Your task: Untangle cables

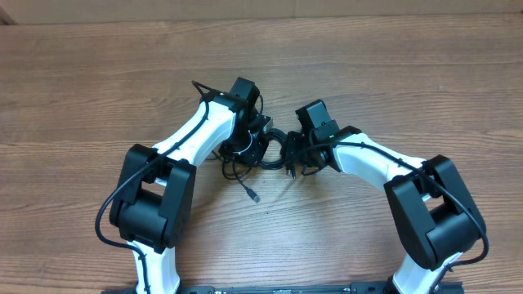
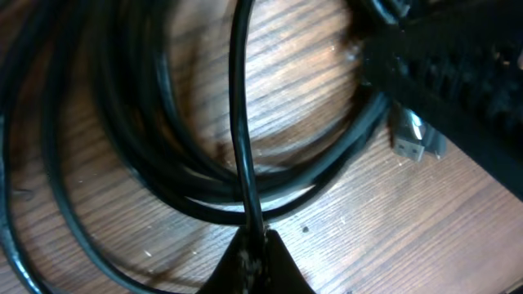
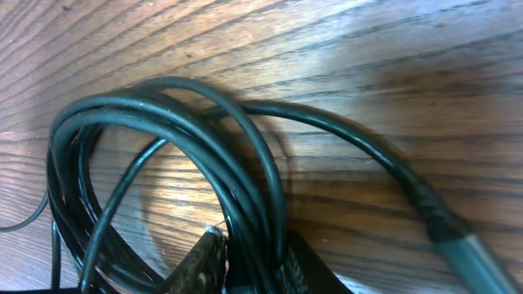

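Observation:
The cables (image 1: pixel 263 153) lie as a black tangled coil on the wooden table between both arms, with a silvery-tipped plug end (image 1: pixel 252 195) trailing toward the front. My left gripper (image 2: pixel 255 245) is shut on a single black strand that runs up across the coil loops (image 2: pixel 163 139); a silvery plug (image 2: pixel 409 135) lies at the right. My right gripper (image 3: pixel 253 261) is closed around a bundle of several coil strands (image 3: pixel 204 139); a thicker strand (image 3: pixel 368 151) leads off to the right to a plug body (image 3: pixel 470 245).
The wooden table (image 1: pixel 392 57) stretches around the arms. The left arm (image 1: pixel 192 131) and right arm (image 1: pixel 372 159) meet over the coil, close to each other. The right gripper's black body (image 2: pixel 458 82) crosses the left wrist view's upper right.

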Robot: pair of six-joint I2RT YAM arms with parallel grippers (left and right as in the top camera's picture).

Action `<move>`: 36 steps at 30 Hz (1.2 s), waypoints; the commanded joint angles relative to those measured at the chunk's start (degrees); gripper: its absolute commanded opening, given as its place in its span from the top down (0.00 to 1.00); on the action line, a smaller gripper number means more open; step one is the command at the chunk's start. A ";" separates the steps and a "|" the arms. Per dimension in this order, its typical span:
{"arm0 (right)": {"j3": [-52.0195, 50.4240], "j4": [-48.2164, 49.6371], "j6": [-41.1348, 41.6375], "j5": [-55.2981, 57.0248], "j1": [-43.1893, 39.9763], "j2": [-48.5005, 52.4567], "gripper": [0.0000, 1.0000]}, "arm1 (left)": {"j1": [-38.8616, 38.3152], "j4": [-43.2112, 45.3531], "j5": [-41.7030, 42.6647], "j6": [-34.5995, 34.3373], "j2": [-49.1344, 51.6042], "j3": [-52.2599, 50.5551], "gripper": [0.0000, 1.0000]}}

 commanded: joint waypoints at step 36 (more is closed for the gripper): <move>-1.05 1.20 2.71 3.72 -0.66 2.10 0.42 | 3.65 -19.41 -21.09 -12.66 -31.71 8.92 0.87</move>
